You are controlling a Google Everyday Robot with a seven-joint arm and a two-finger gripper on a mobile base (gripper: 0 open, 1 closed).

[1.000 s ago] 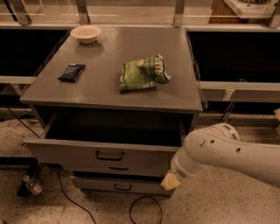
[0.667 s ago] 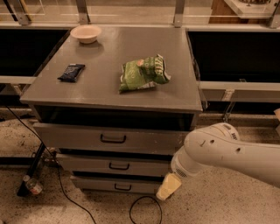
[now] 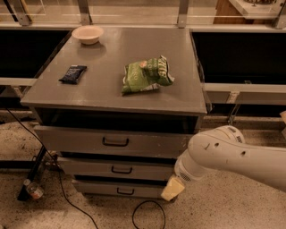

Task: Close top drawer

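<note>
Below top drawer [image 3: 80,139], at right, gripper [image 3: 172,188]; drawer slightly ajar

The place looks like a robot test area in a lab or office building. A grey cabinet [image 3: 111,53] stands on a speckled hard floor [image 3: 223,210]. A loose black cable [image 3: 149,201] lies before the cabinet, and metal-framed glass railing [image 3: 182,11] runs behind it. The gripper [image 3: 172,188] hangs low at the cabinet's front right corner.
</note>
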